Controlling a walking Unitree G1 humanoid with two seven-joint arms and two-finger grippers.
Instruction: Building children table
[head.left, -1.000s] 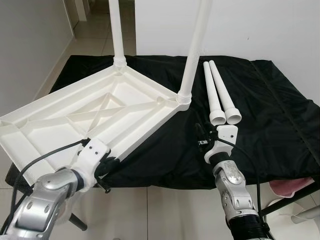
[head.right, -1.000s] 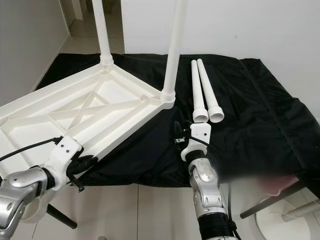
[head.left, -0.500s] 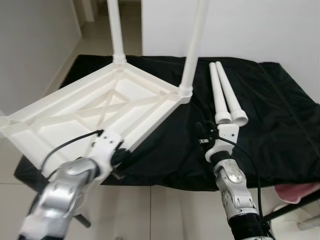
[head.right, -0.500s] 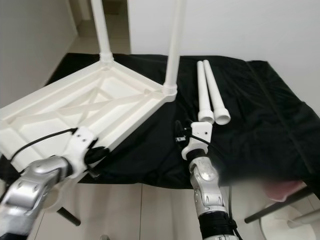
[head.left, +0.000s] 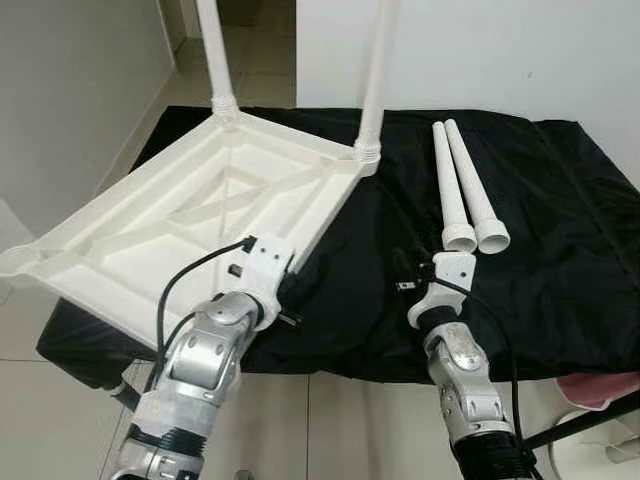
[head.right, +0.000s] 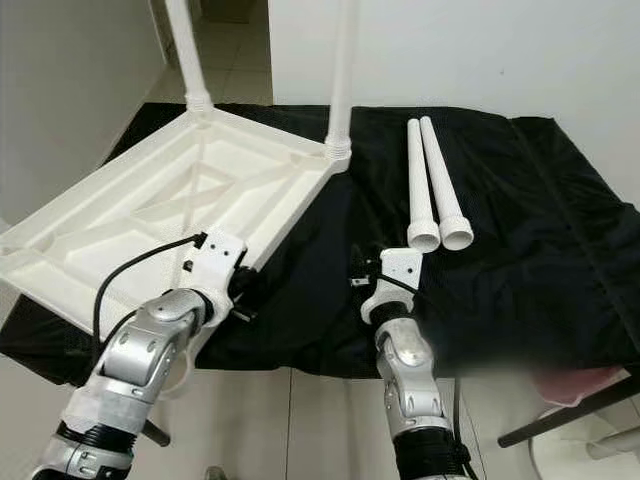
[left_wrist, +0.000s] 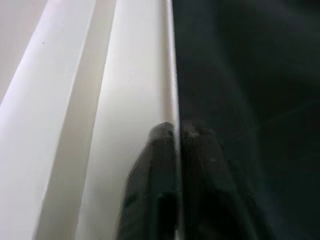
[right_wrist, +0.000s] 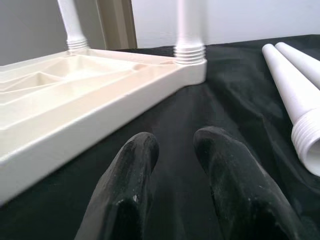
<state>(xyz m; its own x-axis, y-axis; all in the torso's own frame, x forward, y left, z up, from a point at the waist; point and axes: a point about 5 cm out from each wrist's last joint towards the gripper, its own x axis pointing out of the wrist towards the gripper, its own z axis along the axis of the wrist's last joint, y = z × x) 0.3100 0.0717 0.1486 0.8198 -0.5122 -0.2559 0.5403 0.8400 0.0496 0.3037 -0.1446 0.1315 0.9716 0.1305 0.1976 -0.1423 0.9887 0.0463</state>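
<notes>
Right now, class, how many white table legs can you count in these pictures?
4. Two stand screwed into the upturned tabletop: far leg, near leg. Two loose legs lie on the black cloth.

Both mounted legs (head.left: 376, 70) leave the frame at the top edge; their upper ends are not visible. The tabletop (head.left: 180, 230) hides the counter (head.left: 560, 200) surface beneath it. The left pincer (left_wrist: 177, 150) is blurred in the wrist view; its fingertips sit against the tabletop rim, one on each side. A pink object (head.left: 600, 385), beyond the right pincer (right_wrist: 172, 150), is cut off and unidentifiable.
</notes>
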